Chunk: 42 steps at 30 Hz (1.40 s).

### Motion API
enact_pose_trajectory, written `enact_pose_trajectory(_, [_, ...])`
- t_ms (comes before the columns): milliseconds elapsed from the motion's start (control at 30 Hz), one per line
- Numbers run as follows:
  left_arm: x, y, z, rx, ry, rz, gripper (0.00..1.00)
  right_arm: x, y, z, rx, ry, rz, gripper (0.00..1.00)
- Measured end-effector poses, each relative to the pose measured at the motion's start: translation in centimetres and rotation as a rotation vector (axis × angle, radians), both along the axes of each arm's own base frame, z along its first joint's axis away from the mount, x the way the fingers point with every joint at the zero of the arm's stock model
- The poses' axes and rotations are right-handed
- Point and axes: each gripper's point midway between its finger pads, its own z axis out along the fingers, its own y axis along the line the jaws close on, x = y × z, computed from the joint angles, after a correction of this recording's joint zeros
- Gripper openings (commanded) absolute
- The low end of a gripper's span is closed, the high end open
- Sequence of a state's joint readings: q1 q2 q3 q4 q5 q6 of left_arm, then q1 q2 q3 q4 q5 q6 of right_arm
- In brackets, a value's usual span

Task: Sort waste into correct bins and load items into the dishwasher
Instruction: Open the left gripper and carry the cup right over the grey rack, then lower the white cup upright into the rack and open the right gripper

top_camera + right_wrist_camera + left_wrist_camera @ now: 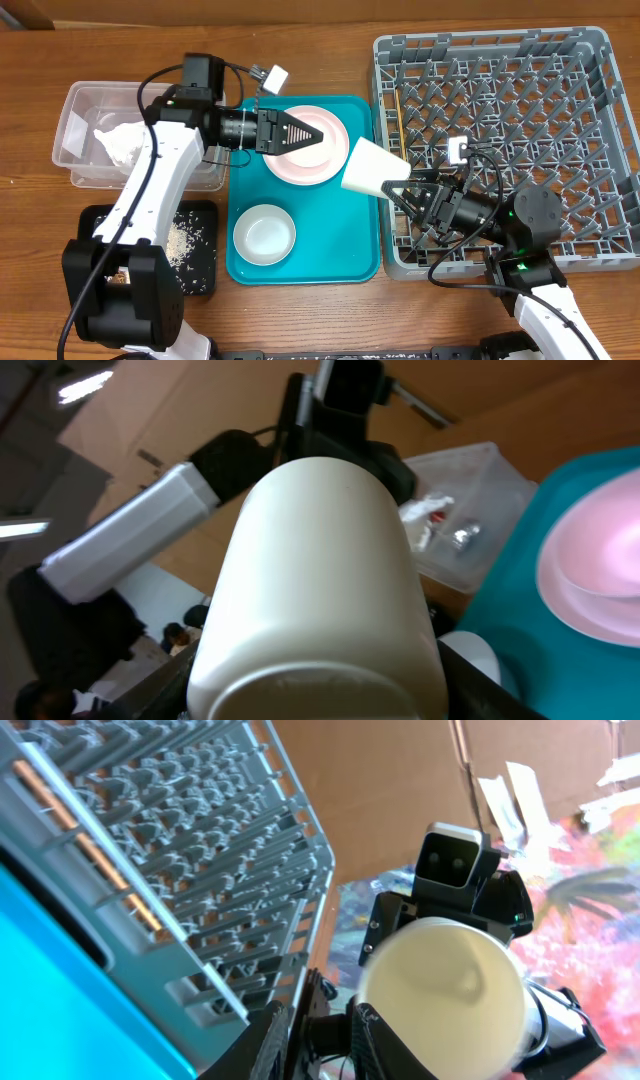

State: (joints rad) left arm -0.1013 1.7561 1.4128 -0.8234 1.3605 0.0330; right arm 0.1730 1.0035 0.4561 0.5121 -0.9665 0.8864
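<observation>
My right gripper (396, 186) is shut on the small cream cup (372, 168), holding it tilted in the air between the teal tray and the grey dish rack (490, 38). In the right wrist view the cup (320, 590) fills the space between both fingers. My left gripper (318, 136) hovers over the pale pink plate (300, 162), slightly open with nothing in it, its tips just short of the cup (450, 990). The white bowl (265, 233) sits on the tray. The clear tub (85, 110) holds the white napkin (120, 140) and the foil wrapper (440, 525). Rice (180, 240) lies in the black tray (195, 275).
The teal serving tray (340, 240) lies between the bins and the rack. A thin wooden stick (400, 120) rests along the rack's left side. The rack's upright pegs (180, 850) stand close by the left gripper. Bare wooden table surrounds everything.
</observation>
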Motion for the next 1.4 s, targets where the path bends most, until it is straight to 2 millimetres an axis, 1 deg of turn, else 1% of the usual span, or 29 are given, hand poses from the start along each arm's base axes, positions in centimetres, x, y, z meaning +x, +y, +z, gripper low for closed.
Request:
enact_pose_trajectory(100, [0.1,0.3,-0.5,0.025,0.016,0.016,0.25,0.9,-0.5,-1.8,-0.048,0.042,-0.062,0.43])
enact_pose_trajectory(267, [0.1,0.7,-1.9,0.106,0.056,0.044,0.25,2.3,-1.4,-3.3,-0.11,0.053,-0.157,0.43])
enact_pose_trajectory(333, [0.1,0.8,-2.5,0.135,0.065,0.054,0.25,2.7,-2.0,-4.3,-0.152,0.095,-0.188,0.43])
enact_pose_trajectory(400, [0.2,1.0,-2.9,0.16,0.068,0.063,0.25,3.2,-2.6,-4.9,-0.208,0.147,-0.223,0.43])
enact_pose_trajectory(500, [0.2,1.2,-3.3,0.187,0.074,0.072,0.26,4.0,-4.0,-4.6,-0.321,0.195,-0.297,0.43])
enact_pose_trajectory(600, [0.3,1.3,-3.7,0.211,0.076,0.08,0.3,4.9,-5.9,-3.0,-0.436,0.199,-0.404,0.43])
enact_pose_trajectory(700, [0.4,1.5,-4.2,0.241,0.074,0.09,0.35,5.6,-8.5,-1.1,-0.56,0.187,-0.536,0.43])
enact_pose_trajectory(767, [0.4,1.6,-4.6,0.264,0.072,0.094,0.42,5.6,-10.0,-0.4,-0.624,0.187,-0.601,0.43])
enact_pose_trajectory(800, [0.5,1.6,-4.8,0.277,0.071,0.096,0.69,5.5,-10.5,-0.3,-0.651,0.19,-0.622,0.43])
enact_pose_trajectory(833, [0.4,1.5,-5.0,0.291,0.069,0.095,1.0,5.4,-11.0,-0.5,-0.676,0.199,-0.64,0.43])
enact_pose_trajectory(933, [0.4,1.4,-5.5,0.327,0.069,0.099,1.0,4.4,-11.9,-2.2,-0.749,0.264,-0.644,0.42])
enact_pose_trajectory(1100, [0.5,1.6,-6.2,0.374,0.066,0.11,1.0,2.5,-12.4,-5.0,-0.833,0.384,-0.599,0.41])
enact_pose_trajectory(1233, [0.6,1.8,-6.5,0.393,0.063,0.116,1.0,2.5,-12.4,-6.0,-0.861,0.412,-0.583,0.41])
enact_pose_trajectory(1400, [0.6,1.8,-6.6,0.4,0.062,0.117,1.0,2.5,-12.5,-6.1,-0.87,0.411,-0.577,0.41])
